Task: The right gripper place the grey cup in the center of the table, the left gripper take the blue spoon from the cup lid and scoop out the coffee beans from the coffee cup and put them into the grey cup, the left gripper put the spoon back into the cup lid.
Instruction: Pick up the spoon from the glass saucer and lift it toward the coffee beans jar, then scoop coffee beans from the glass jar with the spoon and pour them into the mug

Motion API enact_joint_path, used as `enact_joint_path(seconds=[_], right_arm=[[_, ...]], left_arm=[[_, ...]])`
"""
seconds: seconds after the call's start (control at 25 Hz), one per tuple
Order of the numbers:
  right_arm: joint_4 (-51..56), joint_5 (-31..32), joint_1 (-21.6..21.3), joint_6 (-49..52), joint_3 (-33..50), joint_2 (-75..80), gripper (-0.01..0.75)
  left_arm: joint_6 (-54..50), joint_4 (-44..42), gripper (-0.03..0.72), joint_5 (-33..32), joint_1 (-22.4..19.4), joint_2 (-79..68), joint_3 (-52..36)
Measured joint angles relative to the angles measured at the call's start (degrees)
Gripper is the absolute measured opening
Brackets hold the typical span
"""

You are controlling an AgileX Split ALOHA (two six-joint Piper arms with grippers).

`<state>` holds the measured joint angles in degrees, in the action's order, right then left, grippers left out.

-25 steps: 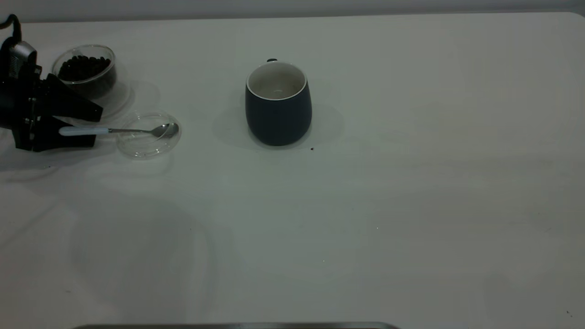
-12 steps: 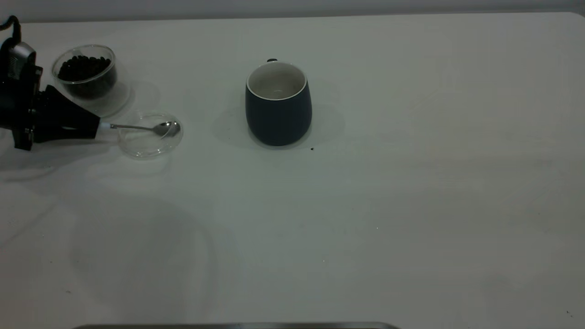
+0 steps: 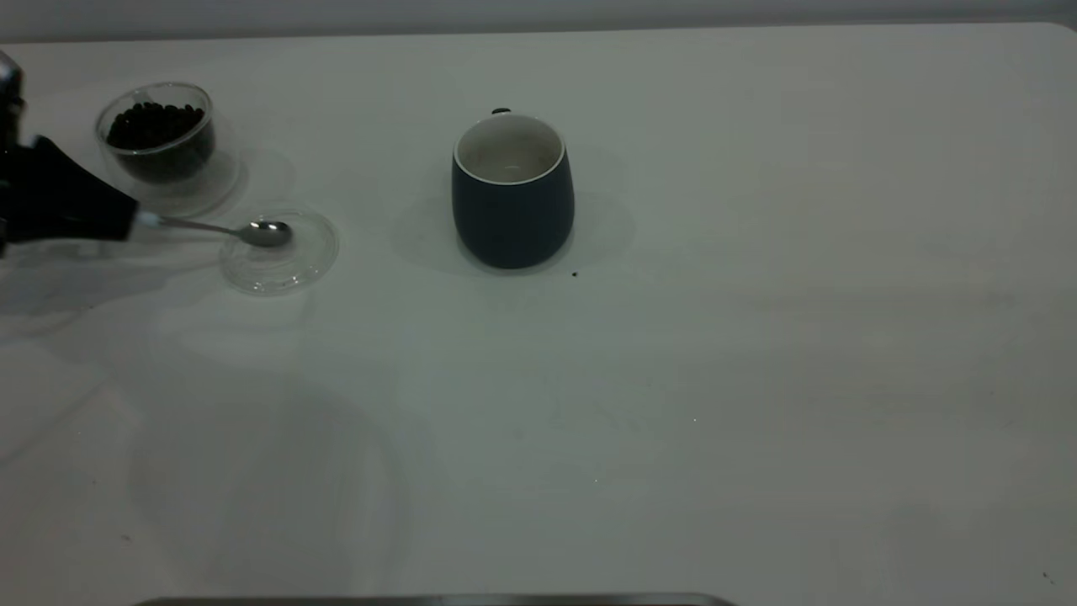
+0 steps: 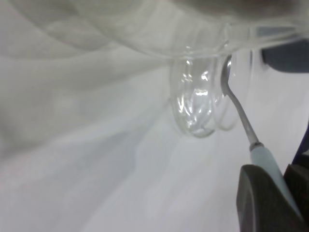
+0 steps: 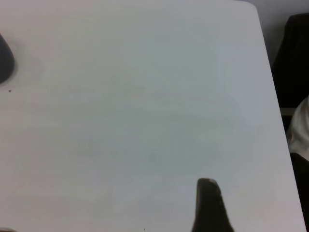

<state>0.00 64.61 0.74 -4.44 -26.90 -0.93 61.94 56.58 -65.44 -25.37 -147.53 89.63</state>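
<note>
My left gripper (image 3: 130, 220) at the table's far left is shut on the pale handle of the blue spoon (image 3: 265, 233). The spoon's metal bowl hangs over the clear cup lid (image 3: 282, 263), near its left side. The left wrist view shows the handle (image 4: 265, 159) clamped between my fingers (image 4: 260, 198), with the lid (image 4: 195, 108) beyond. The glass coffee cup (image 3: 156, 160) with coffee beans (image 3: 156, 124) stands just behind the gripper. The grey cup (image 3: 513, 202) stands upright and empty near the table's middle. The right gripper (image 5: 207, 198) hovers over bare table at the right, only one finger showing, nothing beside it.
The white table (image 3: 715, 379) stretches bare to the right and front of the grey cup. A dark speck (image 3: 575, 273) lies by the mug's base. The table's right edge and a dark object (image 5: 294, 63) show in the right wrist view.
The left gripper closed on the spoon handle, then drew back to the left; the spoon's bowl slid from the lid's right side toward its left and rose slightly.
</note>
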Motion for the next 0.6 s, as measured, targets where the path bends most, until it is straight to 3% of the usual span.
enact_joint_path(seconds=[0.6], right_arm=[[0.0, 0.05, 0.0, 0.0, 0.0, 0.0, 0.462]], left_arm=[[2.74, -2.96, 0.126, -1.18, -2.31, 16.84, 0.0]])
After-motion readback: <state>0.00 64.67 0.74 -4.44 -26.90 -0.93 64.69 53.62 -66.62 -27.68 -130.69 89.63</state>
